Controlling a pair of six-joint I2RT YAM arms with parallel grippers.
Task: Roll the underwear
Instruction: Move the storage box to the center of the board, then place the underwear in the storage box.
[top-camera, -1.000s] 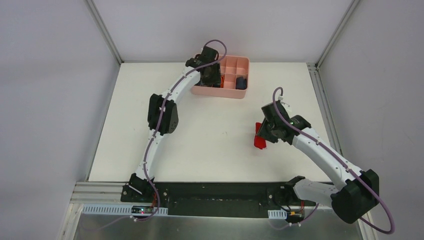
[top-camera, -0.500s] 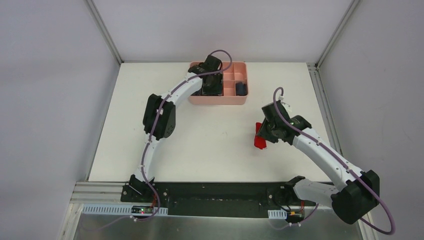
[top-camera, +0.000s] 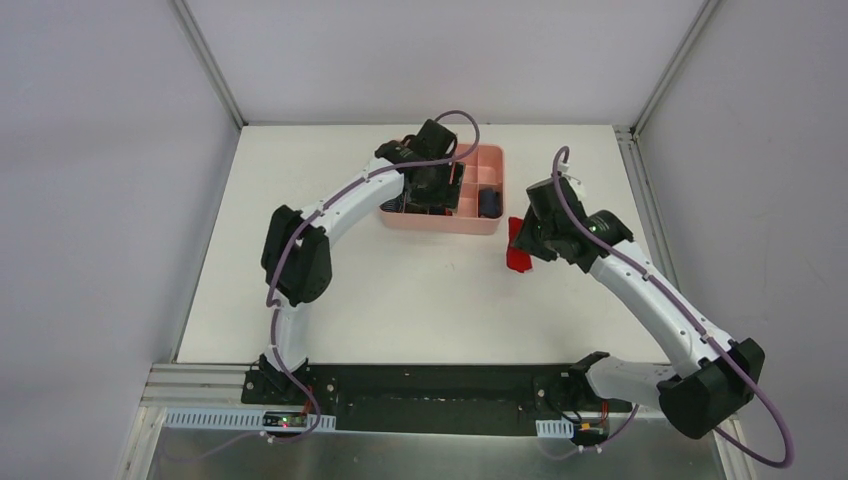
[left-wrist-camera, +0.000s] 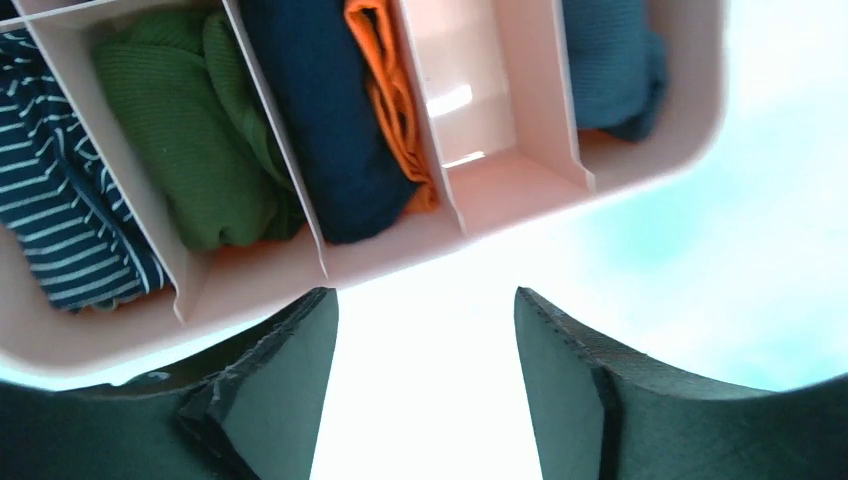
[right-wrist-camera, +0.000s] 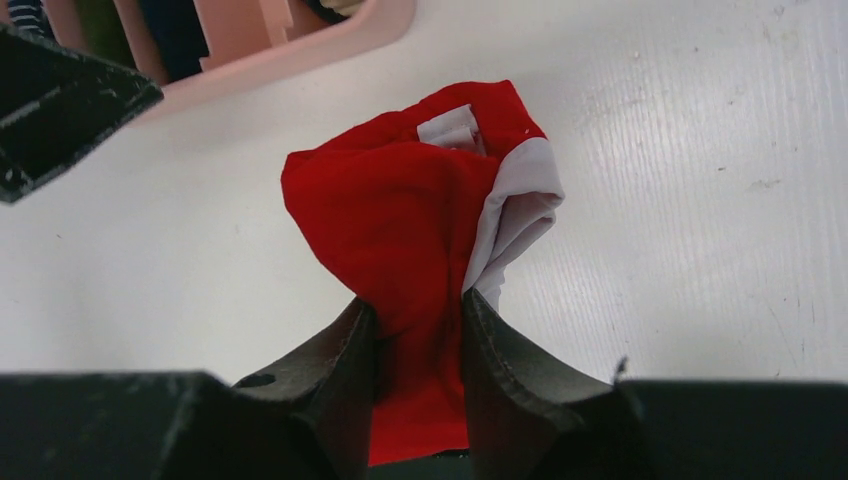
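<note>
1. Underwear, a red bunch with a white band, is pinched in the right hand, its jaws narrow on the cloth.
2. It hangs over the white surface, just beside the right end of the pink box; I cannot tell whether it touches the surface.
3. Box cells hold a striped roll, a green roll, a navy roll beside orange cloth, and a teal roll.
4. Left hand hangs at the box's near wall, jaws wide, gripping nothing.
</note>
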